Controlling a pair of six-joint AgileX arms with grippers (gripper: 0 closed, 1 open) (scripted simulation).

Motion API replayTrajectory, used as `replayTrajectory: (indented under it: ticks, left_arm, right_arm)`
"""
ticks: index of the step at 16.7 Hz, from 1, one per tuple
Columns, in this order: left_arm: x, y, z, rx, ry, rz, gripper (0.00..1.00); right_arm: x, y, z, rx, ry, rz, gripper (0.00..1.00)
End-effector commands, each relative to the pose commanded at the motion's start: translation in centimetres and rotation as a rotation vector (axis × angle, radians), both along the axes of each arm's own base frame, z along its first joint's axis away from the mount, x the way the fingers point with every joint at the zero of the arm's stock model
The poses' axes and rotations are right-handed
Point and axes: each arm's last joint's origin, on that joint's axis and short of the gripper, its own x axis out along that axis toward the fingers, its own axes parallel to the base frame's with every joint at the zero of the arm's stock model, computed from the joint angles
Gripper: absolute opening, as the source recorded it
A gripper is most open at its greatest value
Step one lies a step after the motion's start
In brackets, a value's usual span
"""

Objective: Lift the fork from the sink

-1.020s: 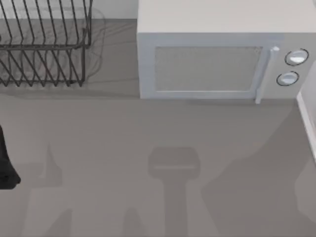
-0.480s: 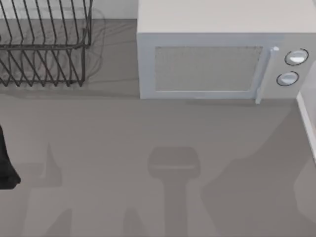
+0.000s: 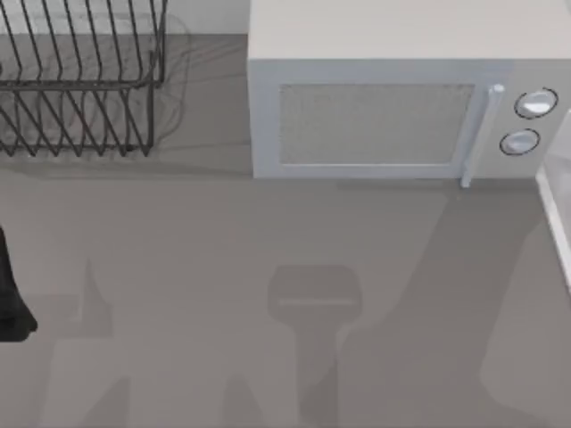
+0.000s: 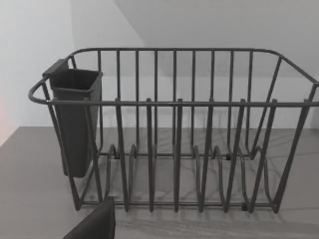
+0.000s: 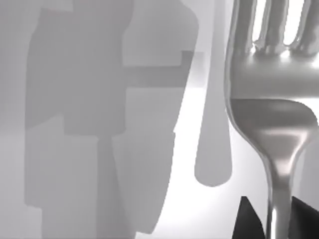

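Top view: a microwave fills the upper centre and a wire dish rack the upper left; a dark piece of the left arm sits parked at the left edge, above the grey counter.

Left wrist view: the rack faces the camera with a dark cutlery cup hooked on one end; whether this gripper is clenched or released, I cannot tell.

Right wrist view: the fork hangs close before the lens at the frame's right, tines up, its handle pinched between the right gripper fingertips at the lower right, apparently raised clear of the pale surface behind, where its shadow falls.

A wire dish rack stands left of a white microwave, apparently apart.
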Motion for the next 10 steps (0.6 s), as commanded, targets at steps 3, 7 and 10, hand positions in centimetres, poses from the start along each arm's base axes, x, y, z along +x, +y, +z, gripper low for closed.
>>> replayTrajectory:
  ticks: [3, 7, 10]
  left_arm:
    - [0.0, 0.0, 0.0, 0.0, 0.0, 0.0, 1.0]
    - [0.0, 0.0, 0.0, 0.0, 0.0, 0.0, 1.0]
    - [0.0, 0.0, 0.0, 0.0, 0.0, 0.0, 1.0]
  right_arm:
    - [-0.4, 0.2, 3.3, -0.006, -0.018, 0.0, 0.0]
    - [-0.4, 0.2, 3.4, -0.006, -0.02, 0.0, 0.0]
    - [-0.3, 1.8, 5.4, -0.028, -0.05, -0.002, 0.0]
